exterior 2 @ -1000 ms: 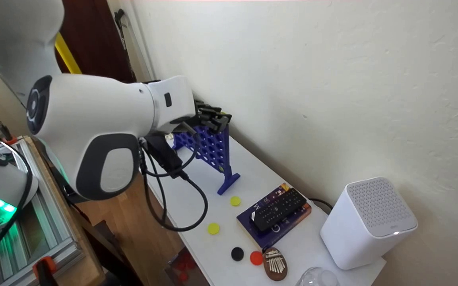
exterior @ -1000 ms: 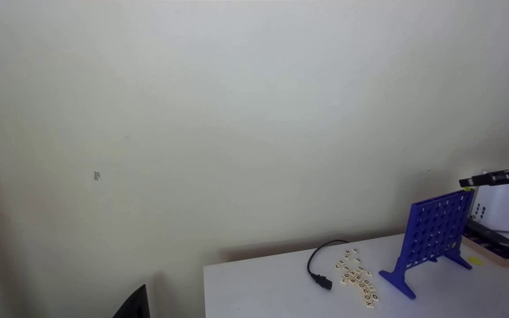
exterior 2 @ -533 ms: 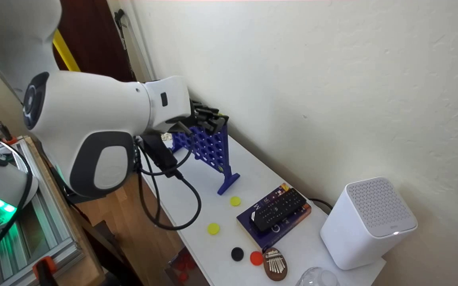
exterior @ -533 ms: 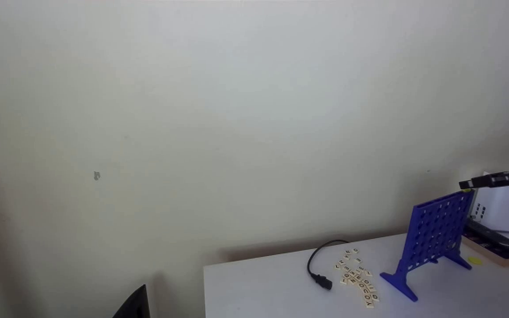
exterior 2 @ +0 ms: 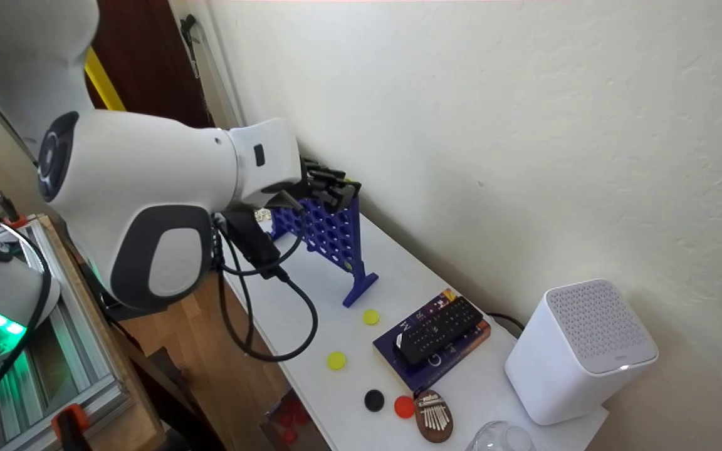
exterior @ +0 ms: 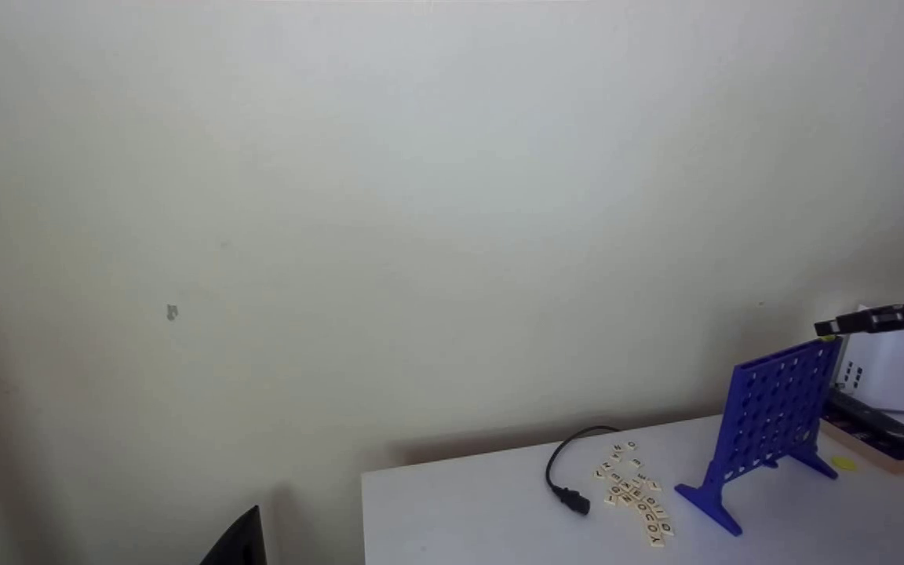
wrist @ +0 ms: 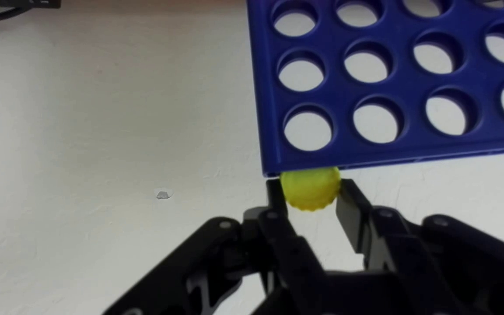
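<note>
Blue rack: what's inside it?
In an exterior view, a seated yellow disc shows in a low hole. The upper yellow disc, held by the gripper, is partly covered by the rack, so whether it sits inside is hidden.

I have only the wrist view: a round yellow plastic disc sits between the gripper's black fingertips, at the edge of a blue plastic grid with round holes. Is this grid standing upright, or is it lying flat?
Observer: The blue grid stands upright on a white table.
Operator: Thank you. At which end of the grid is the gripper?
Observer: At the end nearer to a white box-shaped device with a perforated top.
Operator: And do other yellow discs lie on the table, outside my view?
Observer: Yes, two: one loose yellow disc lies near the grid, and another loose yellow disc lies farther from it.
</note>
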You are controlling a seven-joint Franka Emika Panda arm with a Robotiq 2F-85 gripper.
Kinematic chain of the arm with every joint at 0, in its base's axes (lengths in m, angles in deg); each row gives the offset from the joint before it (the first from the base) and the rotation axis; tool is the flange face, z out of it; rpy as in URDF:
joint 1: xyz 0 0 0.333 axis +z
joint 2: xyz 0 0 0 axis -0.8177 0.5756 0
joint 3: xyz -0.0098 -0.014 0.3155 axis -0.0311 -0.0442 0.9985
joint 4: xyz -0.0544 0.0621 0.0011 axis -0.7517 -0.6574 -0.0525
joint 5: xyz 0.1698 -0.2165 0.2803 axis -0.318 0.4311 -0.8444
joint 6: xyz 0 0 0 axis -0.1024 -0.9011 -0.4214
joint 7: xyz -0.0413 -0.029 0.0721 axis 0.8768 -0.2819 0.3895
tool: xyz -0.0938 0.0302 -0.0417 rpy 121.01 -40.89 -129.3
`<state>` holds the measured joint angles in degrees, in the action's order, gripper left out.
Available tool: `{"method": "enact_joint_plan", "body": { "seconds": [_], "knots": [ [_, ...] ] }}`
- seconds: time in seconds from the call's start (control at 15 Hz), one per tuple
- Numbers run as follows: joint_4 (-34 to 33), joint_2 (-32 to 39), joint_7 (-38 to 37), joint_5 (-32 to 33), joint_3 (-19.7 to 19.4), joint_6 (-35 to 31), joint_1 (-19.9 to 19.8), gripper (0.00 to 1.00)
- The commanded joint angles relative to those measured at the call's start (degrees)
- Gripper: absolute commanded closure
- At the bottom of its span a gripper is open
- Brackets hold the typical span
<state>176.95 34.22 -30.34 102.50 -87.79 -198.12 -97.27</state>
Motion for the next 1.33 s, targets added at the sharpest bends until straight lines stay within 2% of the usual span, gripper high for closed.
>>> {"method": "enact_joint_plan", "body": {
  "seconds": [0.0, 0.07, 0.13, 0.2, 0.47, 0.6, 0.87, 1.27],
  "knots": [
    [1.9, 0.3, 2.1, -1.9, -1.1, 1.6, 1.3, 0.88],
    [2.0, 0.2, 2.2, -1.7, -1.1, 1.3, 1.3, 0.79],
    [2.2, 0.1, 2.1, -1.4, -1.2, 1.2, 1.2, 0.57],
    [2.4, 0.0, 2.3, -1.6, -1.2, 1.1, 1.2, 0.40],
    [3.3, -0.4, 3.5, -1.3, -1.4, 0.7, 1.5, 0.12],
    [3.7, -0.6, 3.8, -1.0, -1.4, 0.2, 1.5, 0.01],
    [4.2, -0.6, 3.1, -0.4, -1.2, -1.8, 0.9, 0.00],
    [4.5, -2.8, 2.8, 0.8, 8.0, -0.3, -8.9, 0.00]
  ]
}}
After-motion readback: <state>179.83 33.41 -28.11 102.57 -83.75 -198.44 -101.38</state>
